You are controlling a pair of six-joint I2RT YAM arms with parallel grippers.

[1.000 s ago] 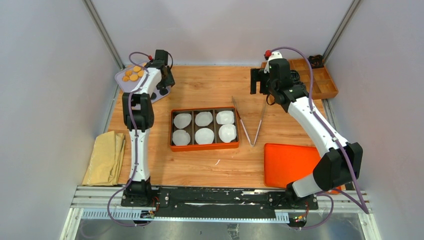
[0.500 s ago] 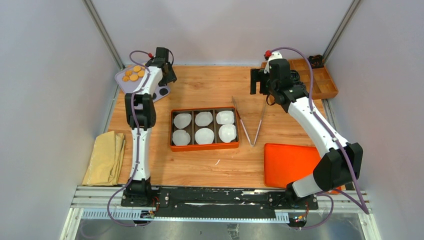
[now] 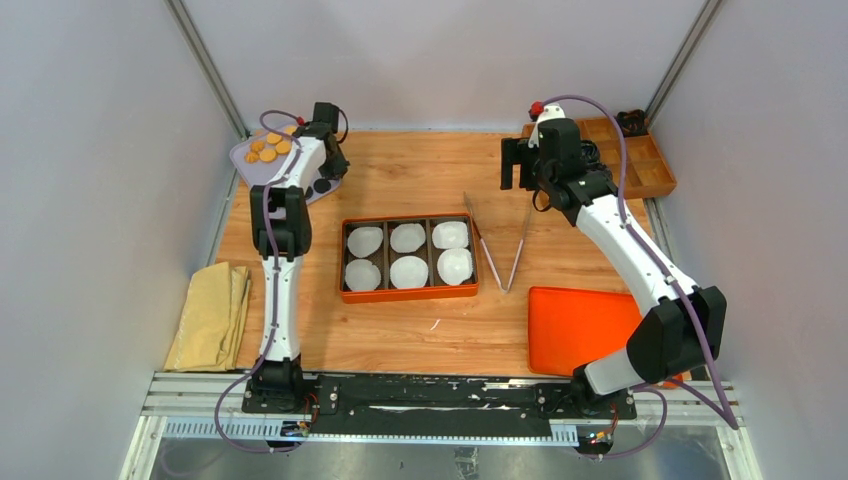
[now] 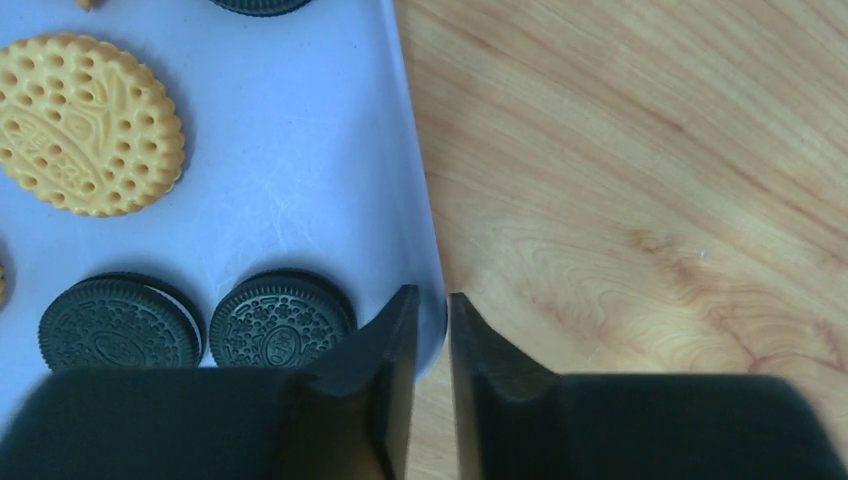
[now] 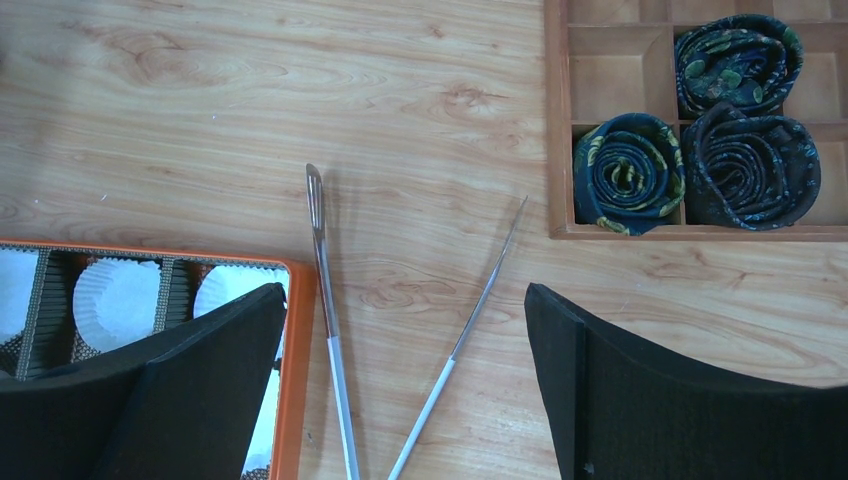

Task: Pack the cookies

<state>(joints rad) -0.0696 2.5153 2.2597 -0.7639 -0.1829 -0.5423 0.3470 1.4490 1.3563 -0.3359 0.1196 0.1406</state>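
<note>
The left jaws are drawn in to a thin slit with the rim of the lilac plate (image 4: 300,180) lying in it, apparently pinching that edge. I judge this is a grip for dragging the plate across the bench (image 4: 620,200). Two dark cookies (image 4: 280,322) lie just left of these jaws, and a golden cookie (image 4: 90,125) sits further left, beyond the tips. The right jaws hang spread wide and empty above the metal tongs (image 5: 330,300), which lie between them and are probably the lifting tool. At their left side is the orange box (image 5: 303,340), its paper liners (image 5: 115,300) holding no cookie yet.
</note>
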